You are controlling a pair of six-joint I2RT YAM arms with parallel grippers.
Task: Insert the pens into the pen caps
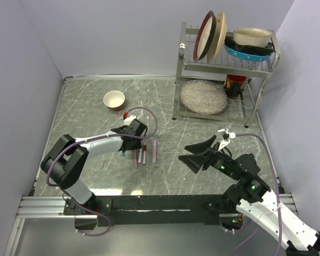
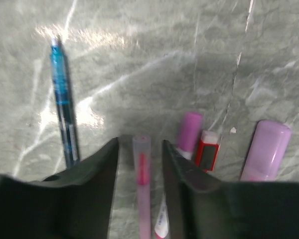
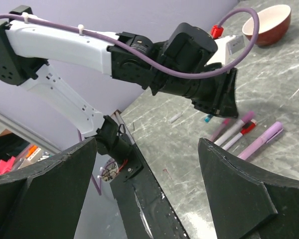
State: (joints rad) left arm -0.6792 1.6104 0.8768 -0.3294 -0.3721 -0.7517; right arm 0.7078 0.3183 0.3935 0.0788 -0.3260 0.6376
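Your left pincer point(image 2: 139, 143) sits loose around a pink pen point(image 2: 141, 174) that points up, bottom middle; your right pincer point(image 3: 147, 144) is spread wide, empty.

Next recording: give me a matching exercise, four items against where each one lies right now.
1 teal-blue pen
2 pale pink pen
3 thick lilac marker
4 bowl

A between the fingers of the left gripper
B farther back on the table, by itself
C rightmost in the left wrist view
D left of the gripper, left wrist view

Pairs: 1-D, 2-A, 3-C, 4-B
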